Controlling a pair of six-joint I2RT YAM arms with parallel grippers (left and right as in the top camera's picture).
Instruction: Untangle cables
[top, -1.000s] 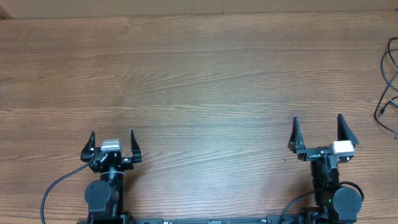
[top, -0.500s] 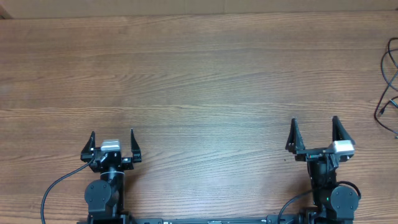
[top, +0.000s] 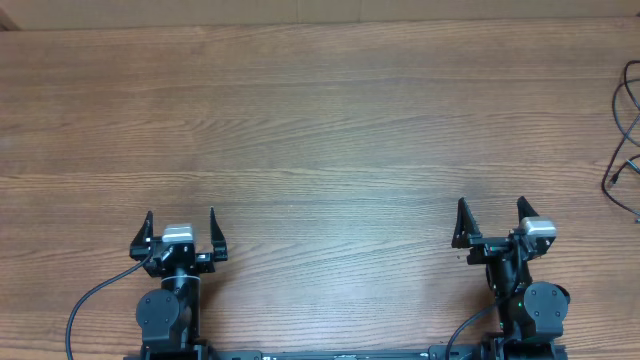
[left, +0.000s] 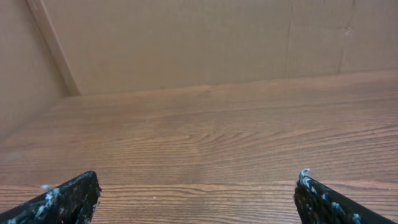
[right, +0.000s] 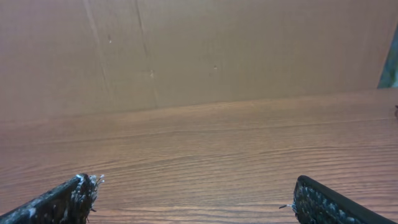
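Overhead, the left gripper (top: 181, 222) and right gripper (top: 491, 215) both gape wide, holding nothing. Thin black looping cables (top: 628, 130) lie at the right edge of the table (top: 320, 120), well right of the right jaws. Each wrist view shows open wood ahead of its jaws, ending at a cardboard wall (left: 186, 43).

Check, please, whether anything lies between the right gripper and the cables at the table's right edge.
Nothing visible does. Only bare table lies between the open right gripper and the cables, which run partly out of the overhead view at the right edge.
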